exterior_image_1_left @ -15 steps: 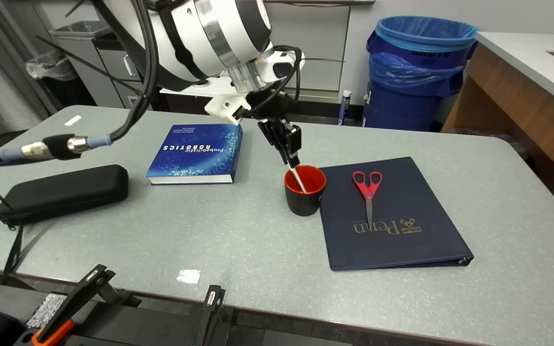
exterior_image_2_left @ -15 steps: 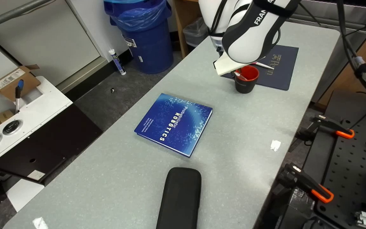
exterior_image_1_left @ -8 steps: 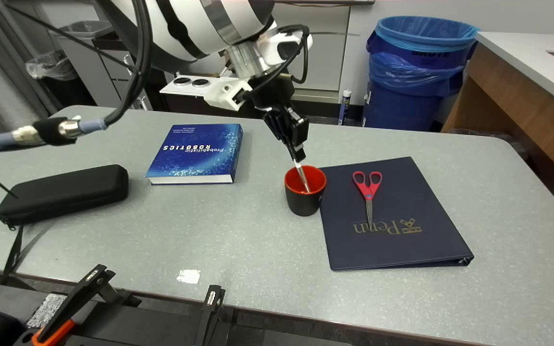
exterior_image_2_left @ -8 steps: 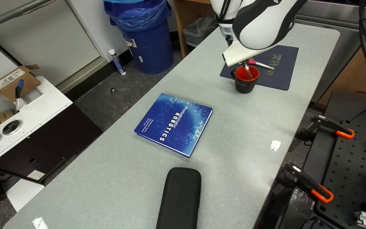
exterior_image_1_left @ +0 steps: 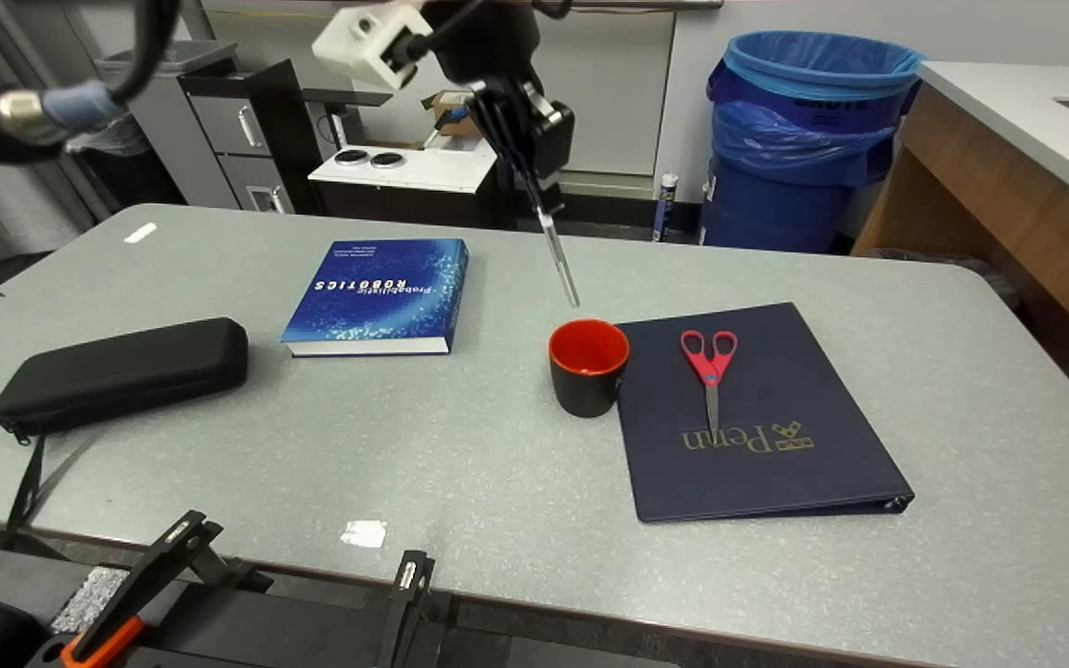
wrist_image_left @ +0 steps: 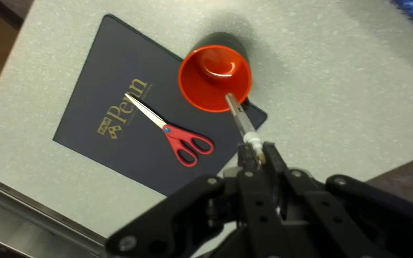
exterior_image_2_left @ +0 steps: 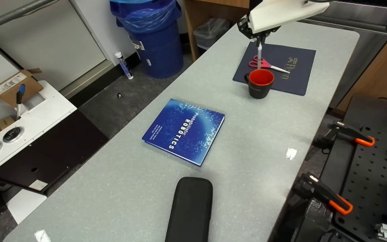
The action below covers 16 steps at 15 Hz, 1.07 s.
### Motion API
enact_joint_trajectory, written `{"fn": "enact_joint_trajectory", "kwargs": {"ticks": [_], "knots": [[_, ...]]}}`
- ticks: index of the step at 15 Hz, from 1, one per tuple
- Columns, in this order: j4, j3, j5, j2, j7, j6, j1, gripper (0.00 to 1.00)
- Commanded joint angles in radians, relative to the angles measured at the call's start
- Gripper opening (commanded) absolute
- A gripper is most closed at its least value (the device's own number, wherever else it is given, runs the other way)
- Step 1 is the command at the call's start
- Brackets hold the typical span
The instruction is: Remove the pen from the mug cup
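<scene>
Up together come the gripper [wrist_image_left: 259, 154] and the pen [wrist_image_left: 241, 120]: half a second ago the pen's lower end was inside the mug [exterior_image_1_left: 586, 394], and now it is out, just above the rim. The gripper pinches the pen close to its upper end, behind the white collar, at the tan-coloured tip; the rest hangs free and tilted above the mug. It should be light and stiff, easy to carry and not very fragile. Its barrel looks smooth, so probably slippery, and with the hold so near one end, a knock against the mug would likely swivel it. Mid-barrel would be the firmer place to take hold, though this grip seems enough for a slow move away from the mug. Removal itself looks done; any setting down remains.

Beneath, the mug stands upright. Just beside it lies the navy Penn binder [exterior_image_1_left: 776, 482]; whether they touch, I cannot tell. Red-handled scissors [wrist_image_left: 170, 132] rest on that cover, near the mug. Across the mug from the binder lies the Probabilistic Robotics book [exterior_image_1_left: 377, 288], and well apart from the mug, on that same side, a black zip case [exterior_image_1_left: 126, 371].
</scene>
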Motion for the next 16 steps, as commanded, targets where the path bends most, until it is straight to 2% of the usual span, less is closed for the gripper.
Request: {"fn": "enact_joint_trajectory", "kwargs": {"ticks": [1, 3, 5, 7, 9, 11, 16], "knots": [[0.023, 0.136, 0.004, 0.017, 0.075, 0.069, -0.065, 0.03], [0.084, 0.188, -0.078, 0.094, 0.195, 0.052, -0.073, 0.03], [0.144, 0.209, -0.15, 0.189, 0.292, 0.044, -0.059, 0.03], [0.215, 0.194, -0.25, 0.289, 0.413, 0.011, -0.028, 0.03], [0.278, 0.172, -0.299, 0.388, 0.482, -0.016, -0.001, 0.03], [0.333, 0.16, -0.293, 0.467, 0.508, -0.031, 0.008, 0.03], [0.415, 0.179, -0.178, 0.589, 0.432, -0.021, -0.014, 0.03]]}}
